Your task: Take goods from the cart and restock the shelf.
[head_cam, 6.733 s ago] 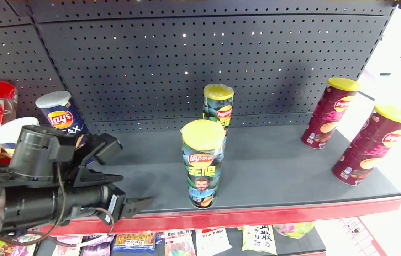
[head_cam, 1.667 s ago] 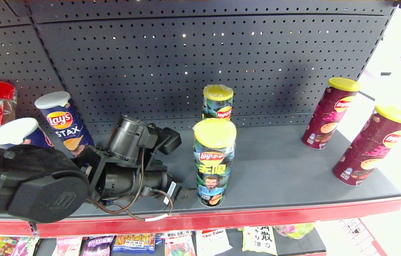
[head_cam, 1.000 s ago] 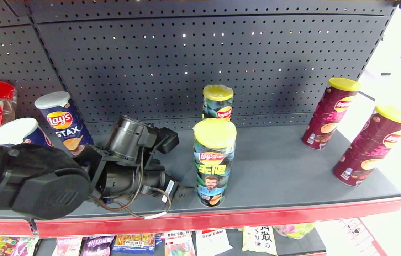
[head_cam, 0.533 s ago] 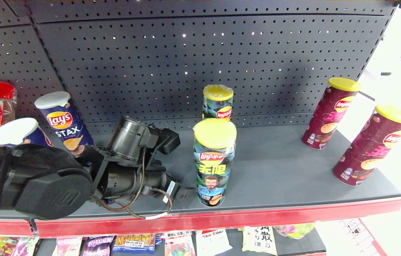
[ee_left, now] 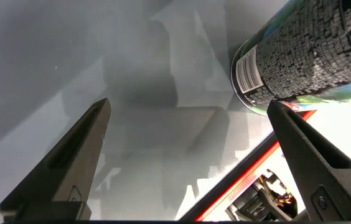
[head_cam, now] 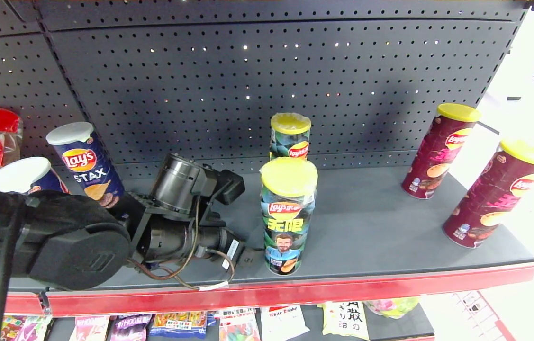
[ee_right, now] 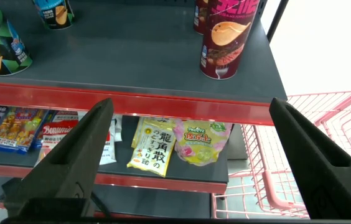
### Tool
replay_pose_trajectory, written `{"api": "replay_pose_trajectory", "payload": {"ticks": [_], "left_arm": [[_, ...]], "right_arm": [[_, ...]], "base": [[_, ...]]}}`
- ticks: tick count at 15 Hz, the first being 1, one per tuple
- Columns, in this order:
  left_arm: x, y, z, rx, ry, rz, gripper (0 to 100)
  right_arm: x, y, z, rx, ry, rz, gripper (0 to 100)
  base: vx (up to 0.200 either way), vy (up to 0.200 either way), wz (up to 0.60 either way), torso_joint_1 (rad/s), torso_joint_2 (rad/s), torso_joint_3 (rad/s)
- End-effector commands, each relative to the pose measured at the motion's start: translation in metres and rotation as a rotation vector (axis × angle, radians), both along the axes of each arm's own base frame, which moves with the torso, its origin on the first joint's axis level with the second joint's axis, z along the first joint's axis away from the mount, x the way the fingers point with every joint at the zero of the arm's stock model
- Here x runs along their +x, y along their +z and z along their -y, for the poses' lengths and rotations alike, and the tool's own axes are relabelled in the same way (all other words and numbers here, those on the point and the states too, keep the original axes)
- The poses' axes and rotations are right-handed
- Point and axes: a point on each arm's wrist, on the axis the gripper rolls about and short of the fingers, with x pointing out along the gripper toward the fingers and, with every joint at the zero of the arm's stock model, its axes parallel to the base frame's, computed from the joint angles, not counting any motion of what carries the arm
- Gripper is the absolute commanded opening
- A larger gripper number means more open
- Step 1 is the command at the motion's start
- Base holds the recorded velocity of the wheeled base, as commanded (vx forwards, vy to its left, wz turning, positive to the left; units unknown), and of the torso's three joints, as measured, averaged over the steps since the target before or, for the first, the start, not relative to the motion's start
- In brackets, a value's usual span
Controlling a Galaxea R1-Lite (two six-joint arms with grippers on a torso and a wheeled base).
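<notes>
Head view: my L gripper [head_cam: 251,255] lies low on the shelf [head_cam: 371,227], tips just beside the base of the front green can [head_cam: 288,215]. That can stands upright near the red front edge, w/ a 2nd green can [head_cam: 290,135] right behind it. L wrist view: fingers [ee_left: 70,165] are spread wide, and the can's base sits just off 1 fingertip; can't tell if they touch. In the head view, 2 blue cans [head_cam: 84,161] stand at the shelf's left end and 2 maroon cans [head_cam: 437,151] at its right. R wrist view: R gripper [ee_right: 191,102] is also wide open, out in front of the shelf edge. The pink wire cart [ee_right: 340,146] is off to 1 side, and snack bags [ee_right: 157,146] sit on the shelf below.
</notes>
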Motion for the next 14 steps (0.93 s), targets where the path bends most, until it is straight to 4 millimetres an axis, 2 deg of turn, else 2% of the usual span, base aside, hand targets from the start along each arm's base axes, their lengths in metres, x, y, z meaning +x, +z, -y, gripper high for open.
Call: {"api": "replay_pose_trajectory", "payload": {"ticks": [1,4,6,8,10,12,13,14], "left_arm": [[0.0,-0.001,0.001,0.001,-0.002,-0.002,100],[-0.001,-0.001,0.0,0.002,-0.001,-0.003,100],[-0.015,0.01,-0.013,-0.014,0.007,0.011,100],[-0.044,0.025,-0.035,-0.043,0.01,0.045,100],[-0.08,0.049,-0.068,-0.086,0.041,0.124,100],[-0.132,0.066,-0.118,-0.099,0.115,0.184,100],[-0.168,0.07,-0.144,-0.104,0.163,0.206,100],[-0.17,0.07,-0.146,-0.105,0.166,0.207,100]], "right_arm": [[0.0,0.0,0.0,-0.001,0.001,0.0,100],[0.0,0.0,0.0,-0.001,0.001,0.0,100],[0.0,-0.001,0.0,-0.001,0.001,-0.002,100],[0.0,-0.004,0.0,-0.004,0.001,-0.009,100],[0.002,-0.001,0.0,-0.008,0.001,-0.018,100],[0.004,-0.004,-0.001,-0.014,0.0,-0.036,100],[0.002,-0.006,0.0,-0.022,-0.004,-0.049,100],[0.002,-0.007,0.0,-0.022,-0.005,-0.052,100]], "base": [[0.0,0.0,0.0,0.0,0.0,0.0],[0.0,0.0,0.0,0.0,0.0,0.0],[0.0,0.0,0.0,0.0,0.0,0.0],[0.0,0.0,0.0,0.0,0.0,0.0],[0.0,0.0,0.0,0.0,0.0,0.0],[0.0,0.0,0.0,0.0,0.0,0.0],[0.0,0.0,0.0,0.0,0.0,0.0],[0.0,0.0,0.0,0.0,0.0,0.0]]}}
